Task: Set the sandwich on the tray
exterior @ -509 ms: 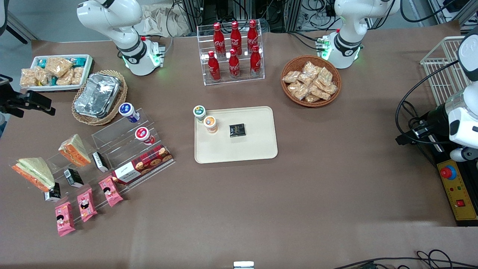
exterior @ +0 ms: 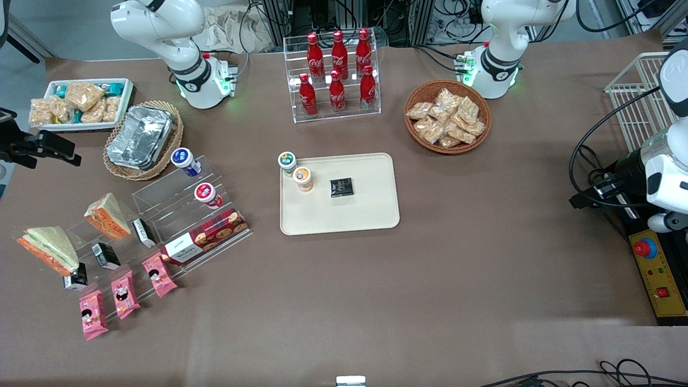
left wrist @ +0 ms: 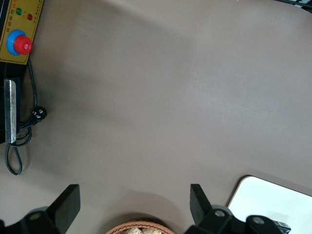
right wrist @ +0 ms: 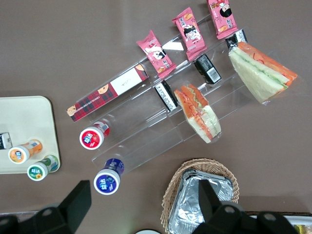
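The sandwich (exterior: pixel 48 250), a long flat wedge of pale bread in clear wrap with an orange and green edge, lies on the clear acrylic step rack (exterior: pixel 161 215) at the working arm's end; it also shows in the right wrist view (right wrist: pixel 261 73). The cream tray (exterior: pixel 355 215) lies mid-table and shows in the right wrist view (right wrist: pixel 24 117) and the left wrist view (left wrist: pixel 273 195). On it are two small cups and a black packet. My gripper (exterior: pixel 56 150) hangs above the table at the working arm's end, farther from the front camera than the sandwich. In the right wrist view it (right wrist: pixel 142 195) is open and empty.
A stubbier orange-faced wedge (exterior: pixel 107 216) sits on the rack beside the sandwich, with pink snack packs (exterior: pixel 121 294), a red biscuit box (exterior: pixel 207 236) and two capped cups. A basket with a foil container (exterior: pixel 141 138) and a white snack tray (exterior: pixel 80 105) lie near the gripper.
My gripper has stayed where it was. Nothing on the table has moved.
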